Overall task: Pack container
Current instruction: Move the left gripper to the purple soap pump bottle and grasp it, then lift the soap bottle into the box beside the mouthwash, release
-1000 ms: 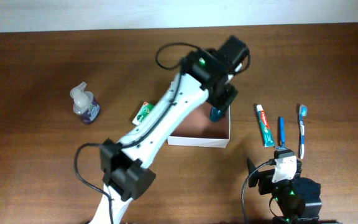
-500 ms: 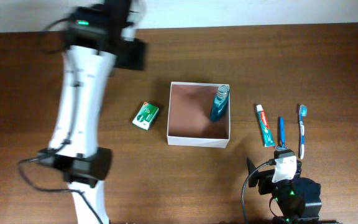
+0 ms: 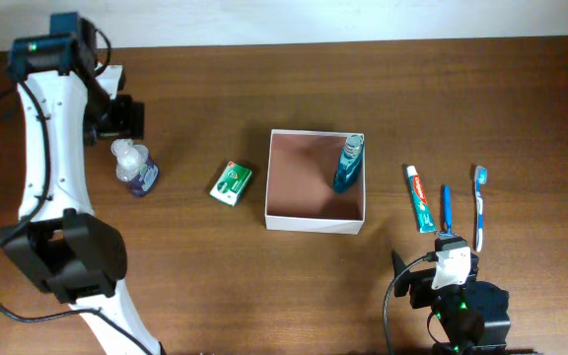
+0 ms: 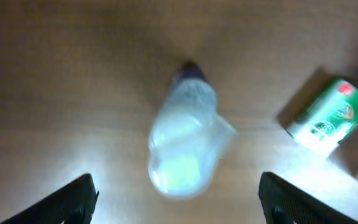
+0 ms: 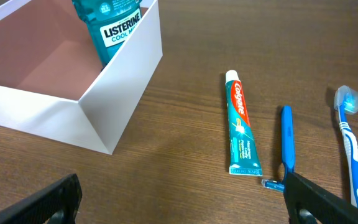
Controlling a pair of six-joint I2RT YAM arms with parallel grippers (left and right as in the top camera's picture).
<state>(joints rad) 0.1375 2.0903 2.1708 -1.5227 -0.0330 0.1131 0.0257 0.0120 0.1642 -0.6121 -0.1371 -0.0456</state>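
The container (image 3: 282,219) is a square white-walled box with a pinkish-brown inside at the table's middle; it also shows in the right wrist view (image 5: 92,127). A blue Listerine bottle (image 3: 347,165) stands in its right side (image 5: 114,28). My left gripper (image 3: 126,120) is open and empty, just above a clear soap bottle (image 3: 134,166) with a purple base, which shows blurred between the fingers (image 4: 184,140). A green-and-white carton (image 3: 231,183) lies left of the container (image 4: 331,118). My right gripper (image 3: 442,281) is open and empty near the front edge.
A toothpaste tube (image 3: 420,198), a blue pen-like item (image 3: 446,207) and a blue-and-white toothbrush (image 3: 479,202) lie side by side right of the container. They also show in the right wrist view: the tube (image 5: 241,130), the blue item (image 5: 287,140), the toothbrush (image 5: 350,143).
My left arm has swung from over the container's right side, leaving the Listerine bottle inside, across to the far left, and now hovers over the soap bottle. The right arm has not moved.
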